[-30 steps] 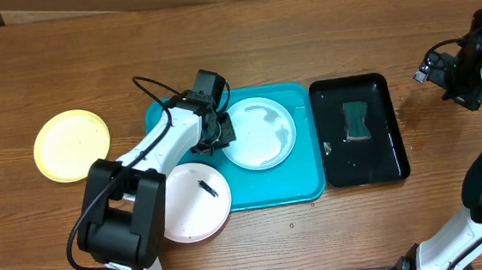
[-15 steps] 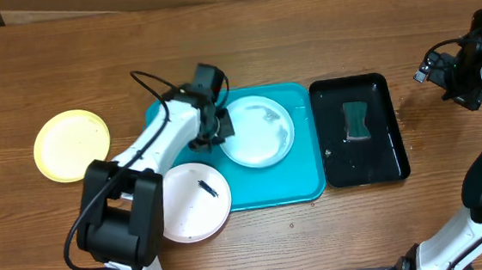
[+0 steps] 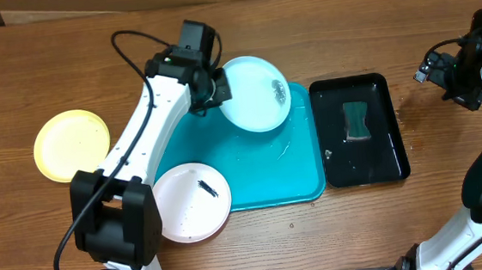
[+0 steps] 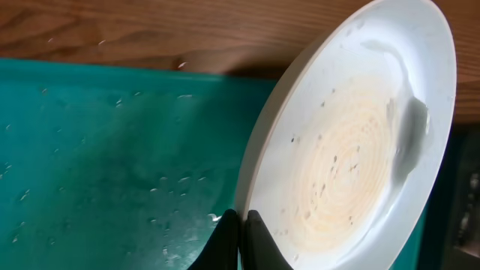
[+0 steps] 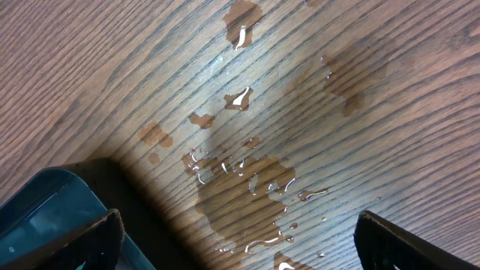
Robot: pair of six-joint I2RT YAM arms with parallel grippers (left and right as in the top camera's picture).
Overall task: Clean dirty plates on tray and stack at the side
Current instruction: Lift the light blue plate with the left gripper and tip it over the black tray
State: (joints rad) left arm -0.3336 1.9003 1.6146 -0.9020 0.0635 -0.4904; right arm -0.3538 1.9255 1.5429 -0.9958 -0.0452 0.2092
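counting three plates: cyan plate [image 3: 258, 106] tilted over the tray [image 3: 261, 172] at 12 o'clock, rim pinched in the closed left gripper [image 4: 241, 225]; smeared white plate [image 3: 190, 204] at its 7 o'clock corner; yellow plate [image 3: 71, 146] at 9 o'clock. one black tray [image 3: 389, 158] with sponge [image 3: 358, 121] at 3 o'clock. right gripper [image 5: 240, 240] wide open, empty.

Wet, grained wood table [image 5: 315, 112]; smooth plastic tray [image 3: 270, 171]; glossy black tray [image 3: 387, 132].

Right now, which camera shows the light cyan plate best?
Left wrist: the light cyan plate fills much of the frame's right half, tilted, its rim pinched in the shut left jaws, specks on its face. Overhead shows the whole plate small, over the far edge of the turquoise tray. Right wrist shows none of it.
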